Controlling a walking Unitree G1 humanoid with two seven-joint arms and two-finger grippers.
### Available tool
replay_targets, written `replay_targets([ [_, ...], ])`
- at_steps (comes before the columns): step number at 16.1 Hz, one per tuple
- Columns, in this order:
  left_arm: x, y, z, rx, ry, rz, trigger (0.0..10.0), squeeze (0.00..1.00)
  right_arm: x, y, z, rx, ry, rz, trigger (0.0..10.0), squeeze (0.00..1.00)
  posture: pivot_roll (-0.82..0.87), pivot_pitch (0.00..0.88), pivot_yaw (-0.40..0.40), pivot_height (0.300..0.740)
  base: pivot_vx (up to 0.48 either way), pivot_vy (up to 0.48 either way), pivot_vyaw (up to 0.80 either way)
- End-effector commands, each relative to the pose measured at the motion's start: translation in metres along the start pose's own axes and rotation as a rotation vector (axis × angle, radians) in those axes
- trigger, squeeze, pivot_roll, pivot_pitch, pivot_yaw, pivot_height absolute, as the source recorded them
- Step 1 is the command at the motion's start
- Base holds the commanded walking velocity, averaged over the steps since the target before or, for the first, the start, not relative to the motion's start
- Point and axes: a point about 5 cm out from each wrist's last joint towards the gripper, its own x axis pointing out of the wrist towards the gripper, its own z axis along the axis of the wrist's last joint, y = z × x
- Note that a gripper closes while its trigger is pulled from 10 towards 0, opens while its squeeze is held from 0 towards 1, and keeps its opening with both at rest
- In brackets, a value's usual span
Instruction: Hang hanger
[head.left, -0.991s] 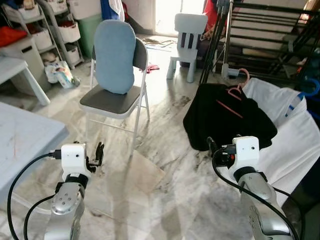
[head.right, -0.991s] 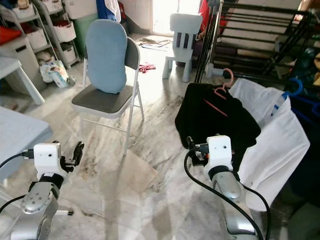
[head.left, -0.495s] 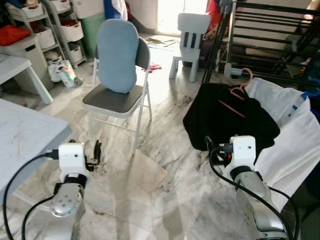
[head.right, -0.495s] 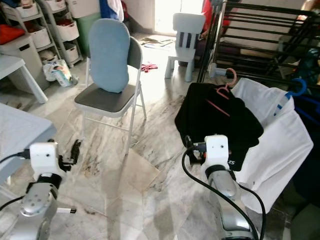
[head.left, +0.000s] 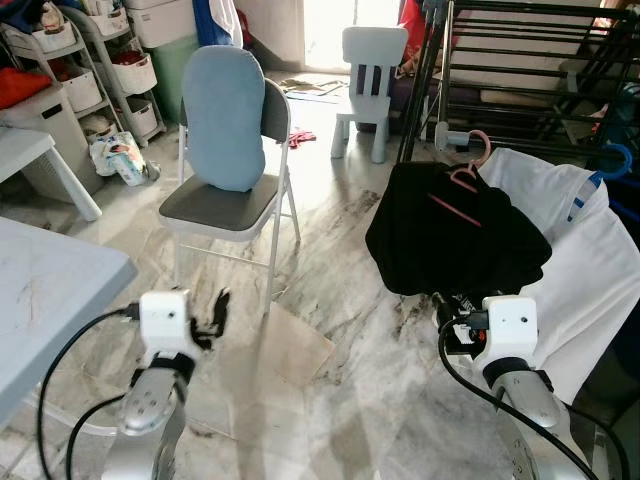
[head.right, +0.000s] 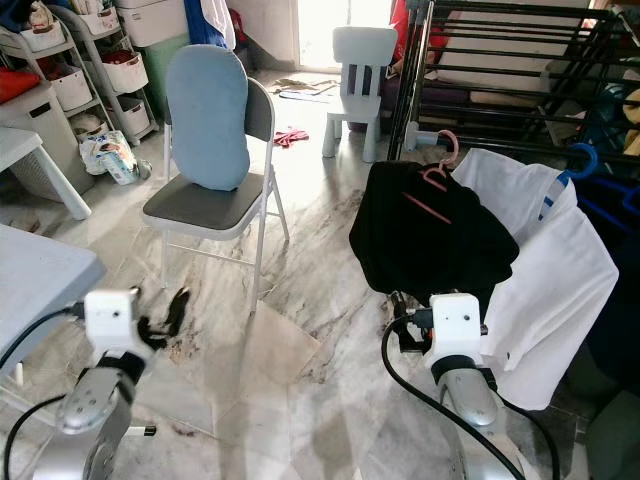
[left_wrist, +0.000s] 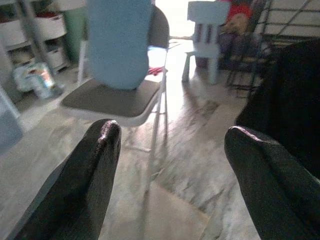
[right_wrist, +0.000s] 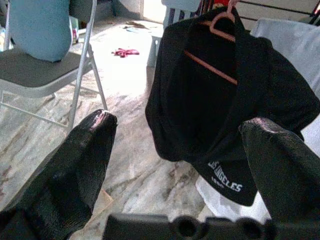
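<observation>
The pink plastic hanger (head.left: 462, 182) sits inside the black T-shirt (head.left: 455, 235), hanging next to the white garment on the dark metal drying rack (head.left: 520, 70). The right gripper (right_wrist: 180, 165) faces it, fingers spread wide and empty; the left gripper (left_wrist: 170, 175) is spread too. The hook looks small, maybe tucked, so a grab could pinch only shirt and the hanger could slip out.

You have the folding chair (head.left: 232, 190) ahead on your left, the T-shirt (head.left: 455, 235) on its hanger (head.left: 463, 180) right, drying rack (head.left: 530, 70) behind it.
</observation>
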Motion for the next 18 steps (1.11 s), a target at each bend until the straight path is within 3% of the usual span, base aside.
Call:
replay_targets([
  [1,0.004,-0.002,0.002,-0.012,-0.001,-0.022,10.0,0.0,0.001,-0.002,0.008,-0.012,-0.028,-0.012,10.0,0.0,-0.19,0.0,0.053,0.74,0.315,0.0,-0.56],
  [8,0.011,-0.008,0.006,-0.033,-0.017,-0.063,10.0,0.0,0.006,-0.002,0.011,-0.022,-0.037,-0.007,10.0,0.0,-0.19,0.0,0.051,0.74,0.407,0.0,-0.58],
  [14,0.014,-0.011,0.005,-0.046,-0.015,-0.077,10.0,0.0,0.007,0.003,0.015,-0.038,-0.055,0.002,10.0,0.0,-0.21,0.0,0.063,0.74,0.405,0.184,0.0],
  [18,0.015,-0.016,0.001,-0.039,0.014,-0.099,10.0,0.0,0.001,0.003,0.005,-0.024,-0.033,-0.024,10.0,0.0,-0.21,0.0,0.072,0.74,0.213,0.396,0.0],
])
